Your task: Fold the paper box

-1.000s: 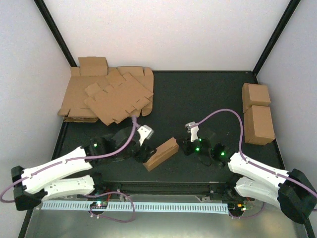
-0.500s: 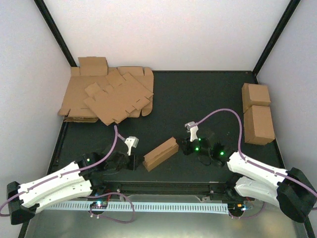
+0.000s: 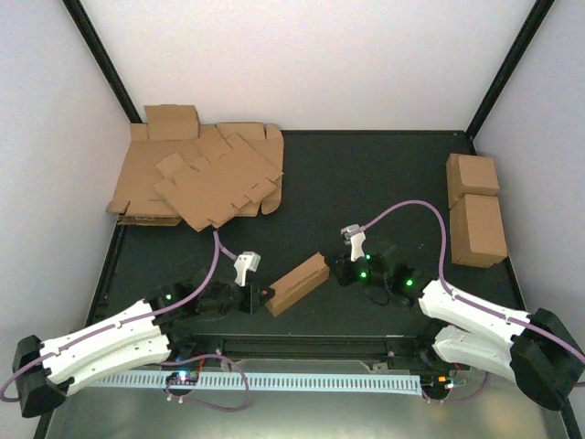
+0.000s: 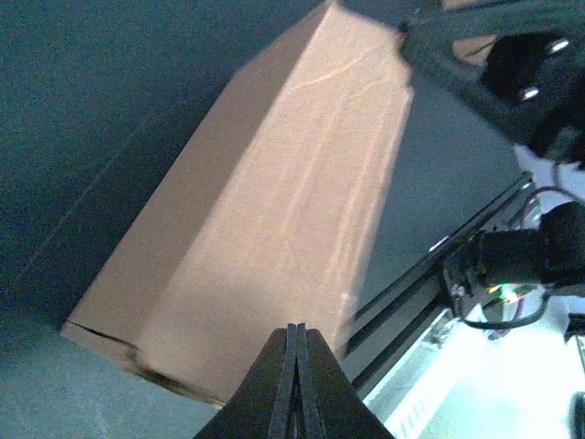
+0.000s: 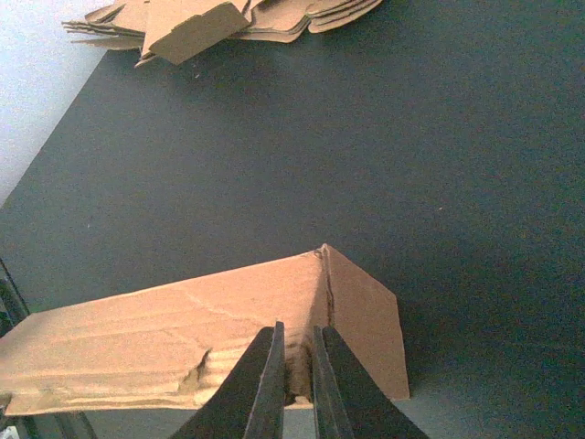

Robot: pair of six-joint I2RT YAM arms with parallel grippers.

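Note:
The paper box (image 3: 297, 283) lies on the dark table as a long brown closed-up shape, slanting from near-left to far-right. My right gripper (image 3: 336, 267) is at its far-right end. In the right wrist view, the jaws (image 5: 297, 334) pinch a cardboard edge of the box (image 5: 183, 338) near its corner. My left gripper (image 3: 263, 297) is shut with nothing in it, its tip at the box's near-left end. In the left wrist view the closed fingertips (image 4: 295, 329) point at the box's broad side (image 4: 274, 210); I cannot tell whether they touch it.
A heap of flat cardboard sheets (image 3: 201, 178) fills the far-left corner and shows again (image 5: 210, 18) in the right wrist view. Two brown cuboids (image 3: 473, 174) (image 3: 478, 229) stand at the right edge. A metal rail (image 3: 302, 346) runs along the near edge.
The left gripper shut and pulled back from the box's left end, then slid right again to that end. The box and right gripper stayed put.

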